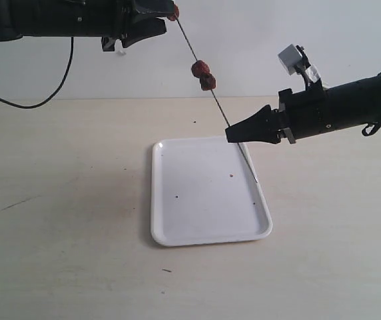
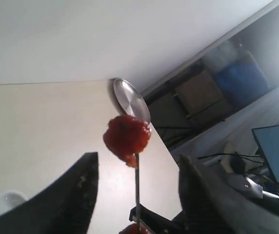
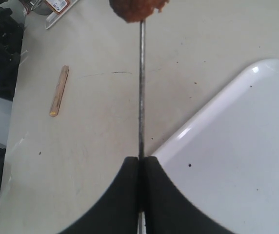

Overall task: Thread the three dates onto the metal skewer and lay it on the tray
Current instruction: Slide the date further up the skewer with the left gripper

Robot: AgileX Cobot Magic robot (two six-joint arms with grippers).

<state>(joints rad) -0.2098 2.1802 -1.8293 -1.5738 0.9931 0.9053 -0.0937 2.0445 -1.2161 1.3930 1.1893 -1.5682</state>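
Observation:
The metal skewer (image 1: 214, 100) slants up over the table, and my right gripper (image 1: 234, 135) is shut on its lower part, just above the far edge of the white tray (image 1: 177, 227). Two dates (image 1: 204, 75) sit together mid-rod. The third date (image 1: 173, 12) is on the skewer's top end, between the spread fingers of my open left gripper (image 1: 166, 16). In the left wrist view that date (image 2: 127, 136) hangs on the skewer (image 2: 137, 190) with a clear gap to each finger (image 2: 83, 195). In the right wrist view my right gripper (image 3: 140, 160) pinches the skewer (image 3: 141, 87) beside the tray (image 3: 237, 161).
A small wooden stick (image 3: 59, 91) lies on the table off to one side of the tray. A round metal disc (image 2: 129, 100) stands at the table's far edge. A black cable (image 1: 37, 100) hangs from the left arm.

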